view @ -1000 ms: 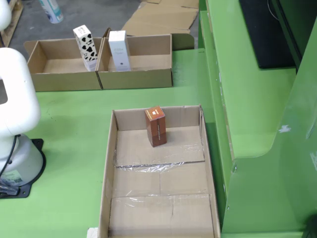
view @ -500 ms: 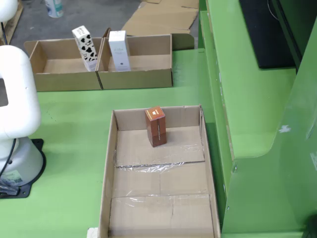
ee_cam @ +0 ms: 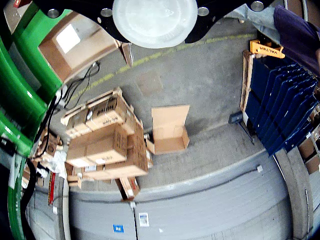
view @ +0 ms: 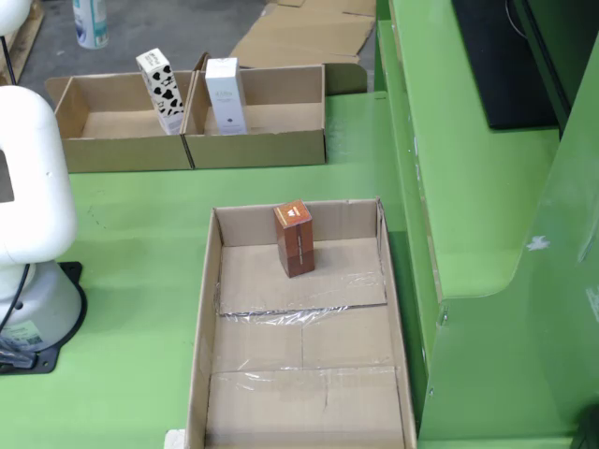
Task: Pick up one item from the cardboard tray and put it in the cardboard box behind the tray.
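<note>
A brown carton (view: 296, 239) stands upright near the far end of the long cardboard tray (view: 309, 393) in the fixed view. Behind the tray sit two open cardboard boxes. The right box (view: 276, 117) holds a white carton (view: 226, 95), and the left box (view: 108, 123) holds a black-spotted carton (view: 162, 90). At the top left edge a white and teal bottle (view: 90, 23) hangs in the air beyond the boxes, over the grey floor. The end of the bottle I hold shows as a pale round disc in the wrist view, my gripper's black jaws on either side.
My white arm (view: 33, 178) and its base (view: 37, 309) fill the left of the fixed view. A raised green ledge (view: 468, 187) runs along the right. The wrist view looks down on stacked cardboard boxes (ee_cam: 107, 145), an open box (ee_cam: 170, 130) and blue racks (ee_cam: 285, 105).
The bottle at the top left has swung from tilted to upright and shifted slightly left. My arm's white body has drifted a little. The brown carton and the boxes have not moved.
</note>
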Robot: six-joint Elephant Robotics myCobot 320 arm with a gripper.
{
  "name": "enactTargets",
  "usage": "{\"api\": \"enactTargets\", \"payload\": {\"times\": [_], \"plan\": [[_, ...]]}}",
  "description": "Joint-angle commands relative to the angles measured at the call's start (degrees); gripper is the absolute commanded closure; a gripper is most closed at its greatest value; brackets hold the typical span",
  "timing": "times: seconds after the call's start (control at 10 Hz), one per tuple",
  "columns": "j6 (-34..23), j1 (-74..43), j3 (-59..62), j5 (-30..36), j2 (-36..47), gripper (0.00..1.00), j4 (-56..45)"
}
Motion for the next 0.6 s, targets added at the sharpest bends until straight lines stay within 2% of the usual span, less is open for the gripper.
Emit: {"api": "enactTargets", "payload": {"times": [0.0,0.2,0.5], "plan": [[1.48,-0.6,1.4,1.32,3.07,1.0,-24.56],[3.22,-0.5,1.4,2.92,2.66,1.0,-29.43],[3.84,-0.24,1.4,3.3,1.54,1.0,-31.13]]}}
